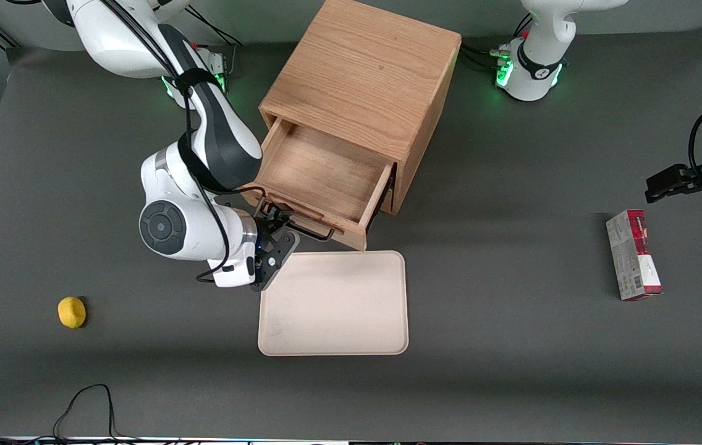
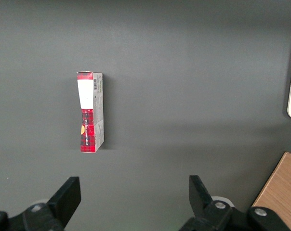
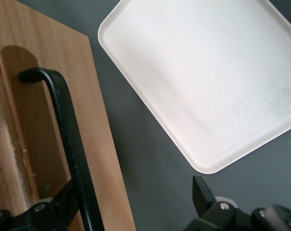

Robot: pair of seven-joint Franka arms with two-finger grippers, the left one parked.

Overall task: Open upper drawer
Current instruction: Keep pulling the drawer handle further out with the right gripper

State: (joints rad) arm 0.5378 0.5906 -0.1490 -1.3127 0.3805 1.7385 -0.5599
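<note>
The upper drawer point(image 1: 320, 173) of the light oak cabinet point(image 1: 363, 74) stands pulled out, its empty wooden tray showing. A thin black wire handle point(image 1: 317, 232) runs along the drawer front point(image 3: 95, 120). My gripper point(image 1: 278, 224) is at the handle's end nearest the working arm, and it is open. In the right wrist view the gripper point(image 3: 134, 190) straddles the handle point(image 3: 68, 130). One finger point(image 3: 59, 204) sits by the bar against the drawer front, and the other finger point(image 3: 201, 192) hangs over the dark table, well apart from the wood.
A cream tray point(image 1: 334, 303) lies just in front of the open drawer, nearer the front camera. A yellow lemon-like object point(image 1: 71, 311) rests toward the working arm's end of the table. A red and grey carton point(image 1: 633, 254) lies toward the parked arm's end.
</note>
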